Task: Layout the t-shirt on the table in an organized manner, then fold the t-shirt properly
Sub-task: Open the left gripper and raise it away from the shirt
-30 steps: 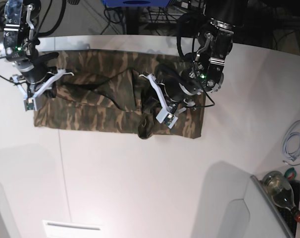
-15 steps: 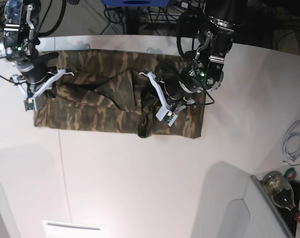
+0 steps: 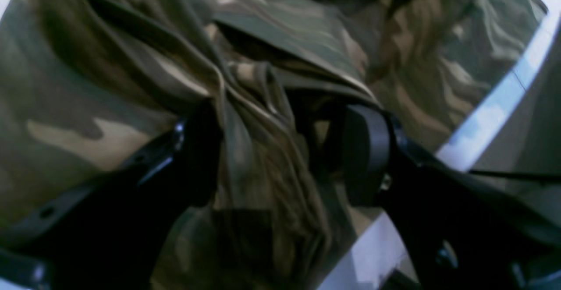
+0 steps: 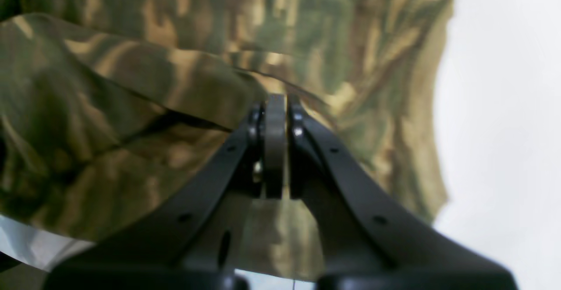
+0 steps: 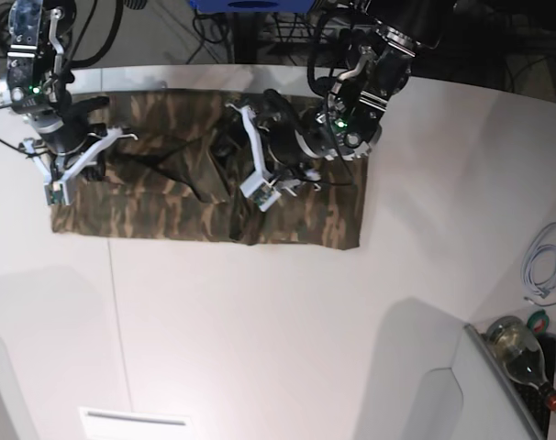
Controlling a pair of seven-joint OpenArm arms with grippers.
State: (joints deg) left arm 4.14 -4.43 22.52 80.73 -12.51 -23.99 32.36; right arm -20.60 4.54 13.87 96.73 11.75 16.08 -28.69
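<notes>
The t-shirt (image 5: pixel 168 197) lies as a long camouflage band across the far part of the white worktop (image 5: pixel 260 348), flat along its near edge but heaped into folds around the middle. By the look of it the fold is partly made and a layer has been carried in toward the centre, which would explain the bunching there. The left hand (image 3: pixel 280 154) sits over that heap with its two pads spread apart; a ridge of gathered cloth stands between them, touching at least the pad on the wrist view's left, yet neither pad presses it, so the cloth looks freed rather than gripped. The right hand (image 4: pixel 275 145) is at the shirt's other end, its fingers drawn fully together; whether a thin layer is pinched between them cannot be told.
</notes>
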